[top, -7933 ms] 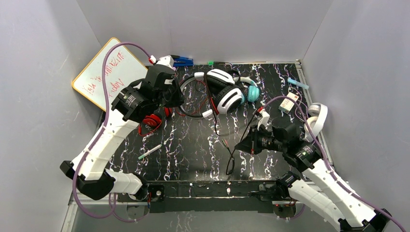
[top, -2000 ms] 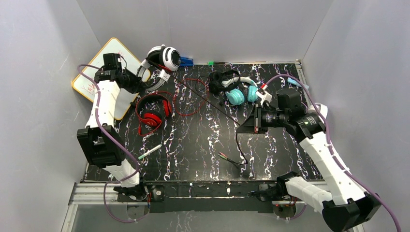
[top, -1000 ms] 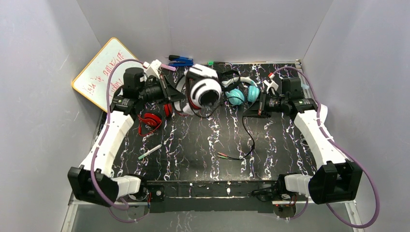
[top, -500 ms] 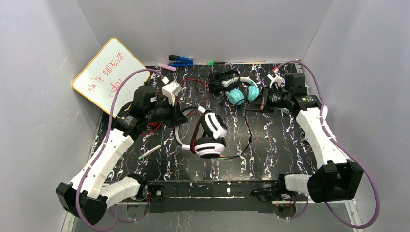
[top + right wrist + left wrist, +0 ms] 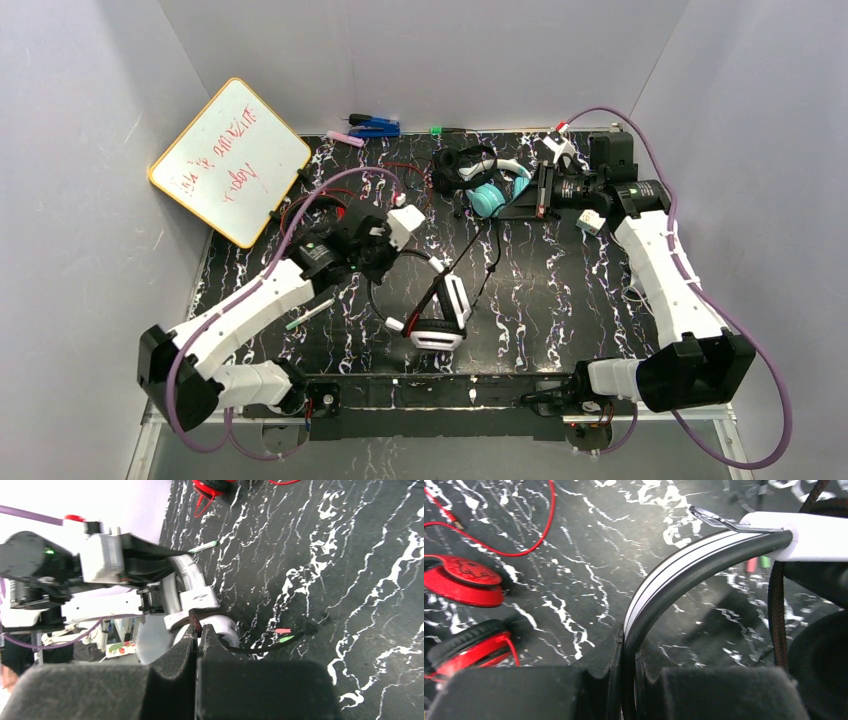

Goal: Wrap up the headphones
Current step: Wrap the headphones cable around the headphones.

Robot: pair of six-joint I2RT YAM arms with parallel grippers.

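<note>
Below-right of the whiteboard (image 5: 232, 160): white-and-black headphones (image 5: 440, 315), band clamped in left gripper (image 5: 626, 650), cord (image 5: 462, 258) pinched, stretched, by right gripper (image 5: 198, 632). Wrapping judged well under way; red headphones (image 5: 466, 577) and teal headphones (image 5: 487, 198) remain unwrapped.

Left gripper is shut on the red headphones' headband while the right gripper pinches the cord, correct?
No: the left gripper is shut on the headband of the white-and-black headphones. The red headphones lie loose on the table, as the left wrist view shows. The right gripper does pinch the cord.
</note>
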